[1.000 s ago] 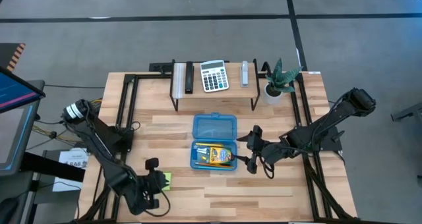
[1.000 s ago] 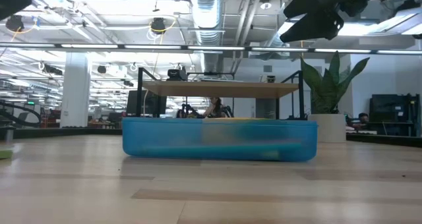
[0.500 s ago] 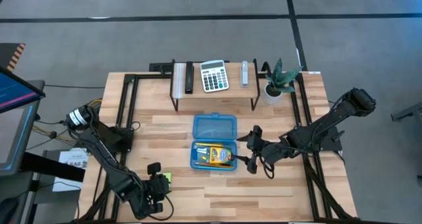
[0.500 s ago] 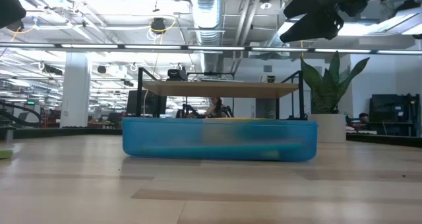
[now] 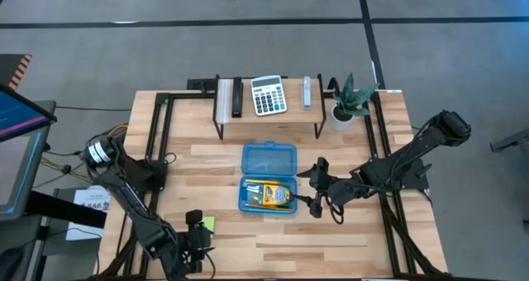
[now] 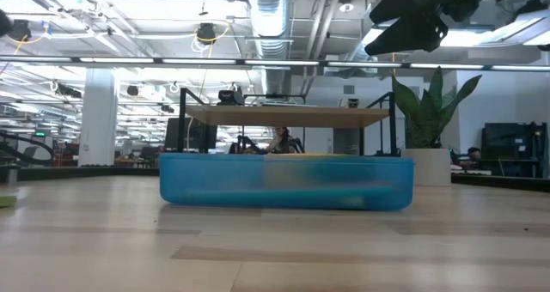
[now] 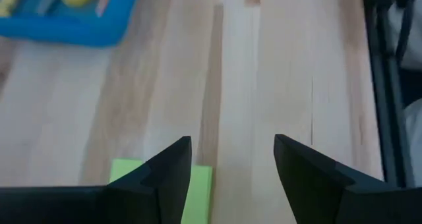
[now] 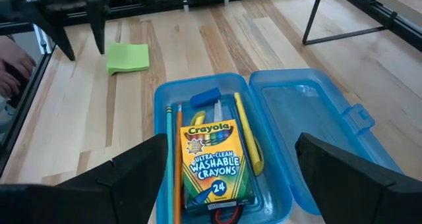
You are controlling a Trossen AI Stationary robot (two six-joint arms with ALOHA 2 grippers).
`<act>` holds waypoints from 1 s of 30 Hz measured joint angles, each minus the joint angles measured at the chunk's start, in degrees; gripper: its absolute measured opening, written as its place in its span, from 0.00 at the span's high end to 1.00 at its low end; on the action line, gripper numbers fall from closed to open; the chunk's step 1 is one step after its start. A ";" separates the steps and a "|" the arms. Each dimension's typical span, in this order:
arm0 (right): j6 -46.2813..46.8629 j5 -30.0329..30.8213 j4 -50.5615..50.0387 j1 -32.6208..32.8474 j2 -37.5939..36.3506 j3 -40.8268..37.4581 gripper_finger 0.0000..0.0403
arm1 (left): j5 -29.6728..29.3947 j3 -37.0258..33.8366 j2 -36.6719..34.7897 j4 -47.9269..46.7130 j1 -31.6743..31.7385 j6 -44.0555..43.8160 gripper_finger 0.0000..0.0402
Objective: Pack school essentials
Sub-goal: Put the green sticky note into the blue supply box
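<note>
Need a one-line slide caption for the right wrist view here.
Open right end effector hovers over the open blue pencil case holding a crayon box; lime sticky-note pad still on the table.

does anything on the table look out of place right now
Only the lime sticky-note pad: it lies loose on the wood beside the open left gripper, apart from the blue case, which already holds the crayon box, pencils and eraser. Nothing looks spilled or damaged.

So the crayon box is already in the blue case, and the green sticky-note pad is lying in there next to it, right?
Not quite. The crayon box is in the blue case, but the green sticky-note pad lies outside it on the bare table, near the left hand. The right wrist view shows this clearly; the high view agrees.
</note>
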 joint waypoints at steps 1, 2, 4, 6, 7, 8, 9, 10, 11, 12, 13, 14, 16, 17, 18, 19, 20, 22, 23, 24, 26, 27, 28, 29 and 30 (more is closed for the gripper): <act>0.00 0.00 0.00 0.00 0.00 0.00 0.11 | 0.67 0.02 0.94 0.09 0.00 0.01 0.50; 0.00 0.00 0.00 0.00 0.00 0.00 0.11 | 1.65 0.02 1.96 -0.12 0.00 0.01 0.50; 0.00 0.00 0.03 0.00 0.00 0.00 0.11 | 3.47 -0.02 3.91 -1.48 0.00 -0.11 0.50; 0.00 0.02 0.02 0.00 0.00 -0.01 0.11 | 3.87 -0.02 5.09 -1.75 0.07 -0.63 0.50; 0.00 0.06 0.03 -0.02 0.00 0.00 0.11 | 4.00 -0.02 5.34 -2.25 0.07 -0.92 0.50; -0.02 0.07 0.06 -0.12 0.00 0.00 0.11 | 4.01 -0.02 5.49 -2.97 0.07 -1.09 0.50; 0.00 0.07 0.04 -0.24 0.00 0.00 0.11 | 4.19 -0.02 5.62 -3.25 0.07 -1.13 0.50; 0.02 0.04 0.04 -0.28 0.00 0.00 0.11 | 4.22 -0.01 5.63 -3.66 0.07 -1.21 0.50; 0.00 0.07 0.04 -0.36 0.00 0.00 0.11 | 4.21 0.00 5.63 -4.43 0.09 -1.50 0.50; 0.00 0.07 0.07 -0.45 0.00 0.00 0.11 | 4.25 0.00 5.63 -5.21 0.13 -1.93 0.50; 0.00 0.07 0.04 -0.62 0.00 0.00 0.11 | 4.30 0.00 5.63 -5.95 0.13 -2.19 0.50; 0.00 0.07 0.03 -0.67 0.00 0.00 0.11 | 4.32 0.00 5.63 -6.50 0.13 -2.54 0.50; 0.00 0.09 0.03 -0.68 0.00 0.00 0.11 | 4.32 0.00 5.63 -7.16 0.13 -2.71 0.50; 0.00 0.11 0.00 -0.70 0.00 0.00 0.11 | 4.32 0.00 5.63 -7.35 0.13 -2.71 0.50; 0.00 0.11 0.02 -0.70 0.00 0.00 0.11 | 4.34 0.00 5.63 -7.33 0.13 -2.71 0.50; 0.00 0.11 0.02 -0.68 0.00 0.00 0.11 | 4.52 0.00 5.63 -7.44 0.13 -2.71 0.50; 0.02 0.09 0.02 -0.68 0.00 0.00 0.11 | 5.02 0.00 5.63 -7.52 0.15 -2.71 0.50; 0.02 0.09 0.02 -0.66 0.00 0.00 0.11 | 5.83 0.00 5.63 -7.67 0.22 -2.73 0.50; 0.02 0.09 0.02 -0.66 0.00 0.00 0.11 | 5.95 0.00 5.73 -7.68 0.22 -2.75 0.51; 0.02 0.09 0.02 -0.66 0.00 0.00 0.11 | 6.06 0.00 5.85 -7.66 0.22 -2.73 0.52; 0.02 0.09 0.02 -0.66 0.00 0.00 0.11 | 6.34 -0.07 5.89 -7.68 0.22 -2.77 0.54; 0.02 0.09 0.04 -0.66 0.00 0.00 0.11 | 6.35 -0.07 5.89 -7.66 0.22 -2.91 0.56; 0.04 0.10 0.02 -0.66 0.00 0.00 0.11 | 6.33 -0.07 5.89 -7.68 0.22 -2.97 0.57; 0.04 0.09 0.04 -0.66 0.00 0.00 0.11 | 6.33 -0.07 5.89 -7.67 0.22 -2.93 0.58; 0.04 0.09 0.04 -0.66 0.00 0.00 0.11 | 6.33 -0.08 5.89 -7.66 0.22 -2.69 0.59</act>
